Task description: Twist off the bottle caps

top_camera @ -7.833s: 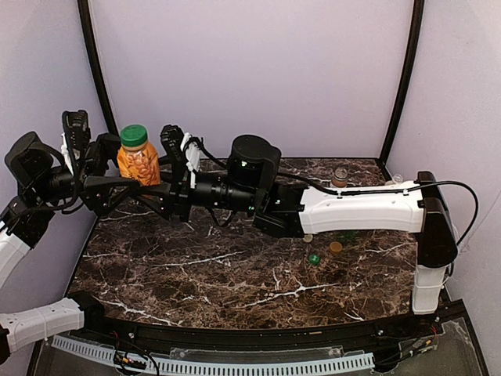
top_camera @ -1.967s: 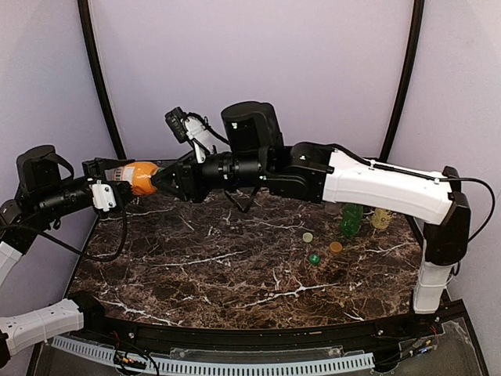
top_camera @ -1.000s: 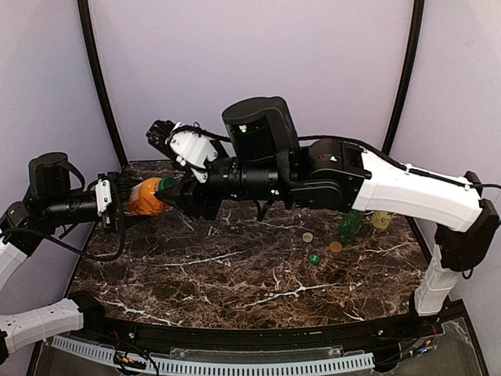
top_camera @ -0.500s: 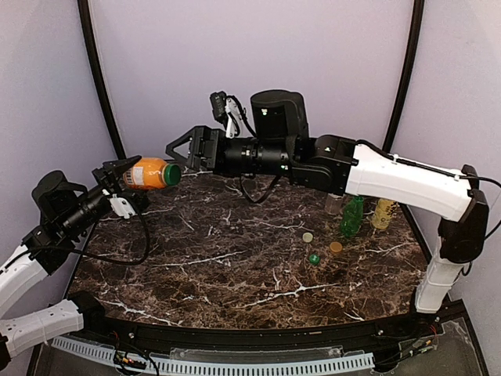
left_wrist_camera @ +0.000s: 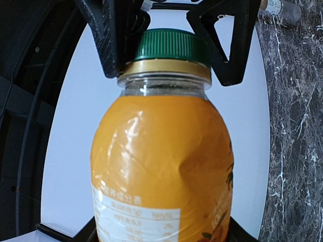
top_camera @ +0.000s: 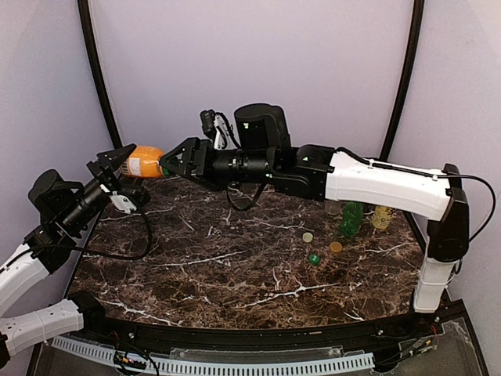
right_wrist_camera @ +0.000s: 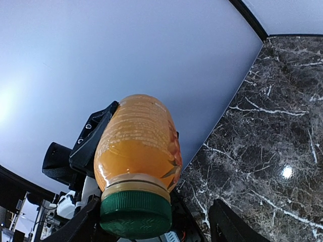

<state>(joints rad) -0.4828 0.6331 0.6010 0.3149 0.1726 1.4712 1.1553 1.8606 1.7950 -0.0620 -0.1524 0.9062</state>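
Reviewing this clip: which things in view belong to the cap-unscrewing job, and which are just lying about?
Job: orange bottle, screwed-on green cap, left end effector holding the bottle, right end effector open around the cap, green bottle, pale yellow bottle.
Lying about: loose pale cap, loose green cap, loose orange cap, on the marble table.

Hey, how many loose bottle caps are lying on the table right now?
3, clustered right of centre: a pale cap, a green cap and an orange cap. The right arm could hide others.
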